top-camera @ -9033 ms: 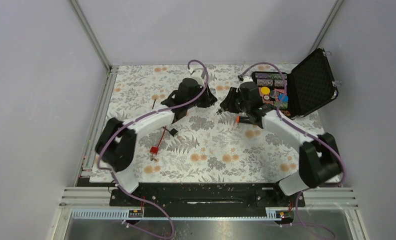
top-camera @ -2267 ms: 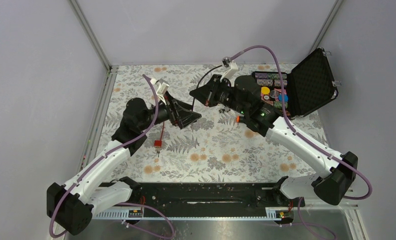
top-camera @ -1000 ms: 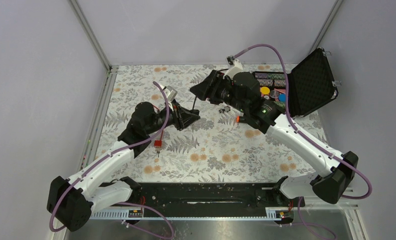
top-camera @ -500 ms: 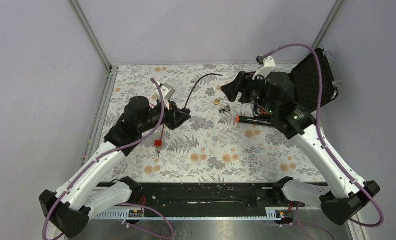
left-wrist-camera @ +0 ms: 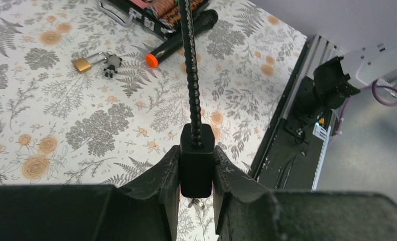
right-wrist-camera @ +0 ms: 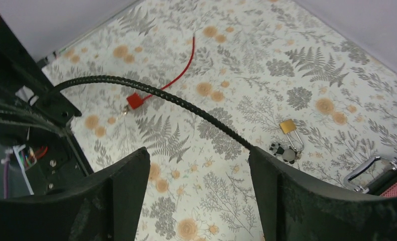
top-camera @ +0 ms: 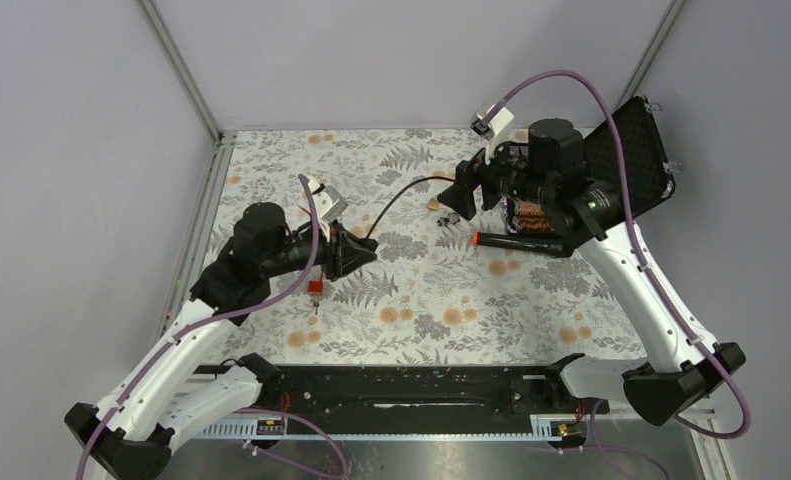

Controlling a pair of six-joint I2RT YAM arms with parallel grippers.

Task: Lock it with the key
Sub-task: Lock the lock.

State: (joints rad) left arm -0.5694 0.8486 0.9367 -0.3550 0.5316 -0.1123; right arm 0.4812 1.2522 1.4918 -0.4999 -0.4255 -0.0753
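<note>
Left wrist view: the left gripper (left-wrist-camera: 196, 150) was clamped on the black block (left-wrist-camera: 196, 173) of a black cable (left-wrist-camera: 188, 60) running straight ahead. The right gripper (right-wrist-camera: 199, 155) stood spread, grasping nothing, the cable crossing before its fingers. The padlock (left-wrist-camera: 111, 63) lay flat on the floral table (left-wrist-camera: 45, 120) left of the cable, long axis crosswise, brass piece (left-wrist-camera: 82, 64) at its left end.

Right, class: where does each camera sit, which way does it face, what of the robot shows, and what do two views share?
Top external: above and behind the robot, facing down on the table; left arm and right arm show.
Left wrist: faces right across the table; its fingers, shut on the block of the cable.
Right wrist: faces down and left; its open fingers.
Shared: both wrist views show the padlock and cable.
</note>
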